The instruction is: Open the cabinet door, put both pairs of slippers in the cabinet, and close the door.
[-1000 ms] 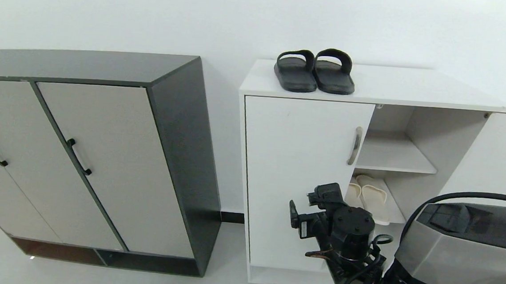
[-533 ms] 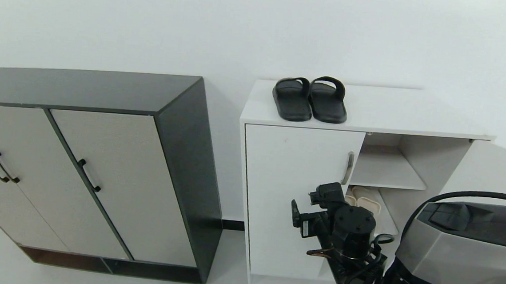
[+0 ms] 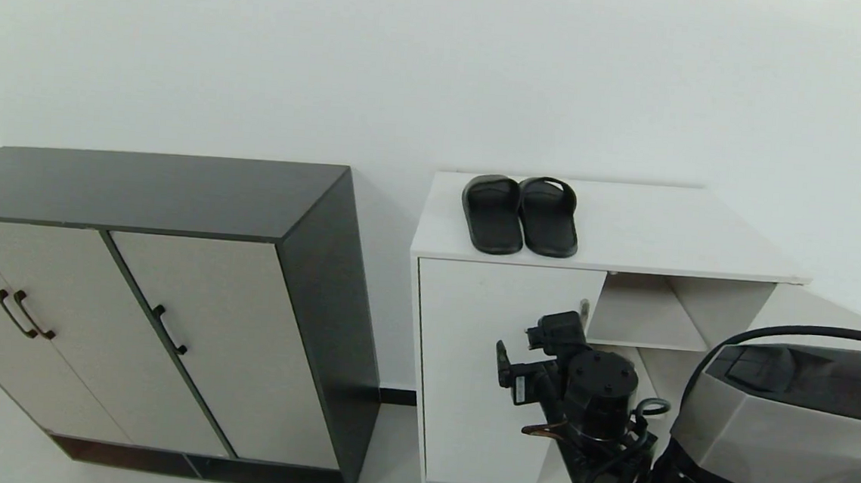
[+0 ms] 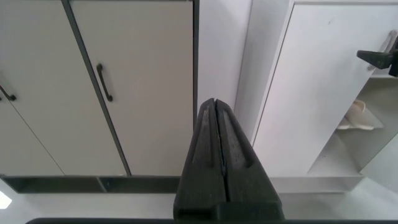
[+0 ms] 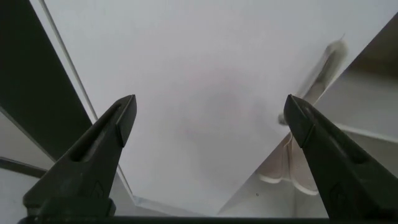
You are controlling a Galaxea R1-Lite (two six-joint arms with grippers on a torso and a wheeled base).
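Right gripper (image 5: 210, 107) stands wide open, holding nothing; black slippers (image 3: 519, 214) lie above it on the cabinet top (image 3: 666, 228), 1 pale pair (image 5: 291, 169) shelved just beyond. Advised: clear the top edge, then pinch both straps together

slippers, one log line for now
black slippers: on white cabinet top | cabinet right side: open | pale slippers: inside | right tool: open | left tool: shut

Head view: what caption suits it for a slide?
Black slippers atop the white cabinet, right side open; the open right gripper faces its closed door.
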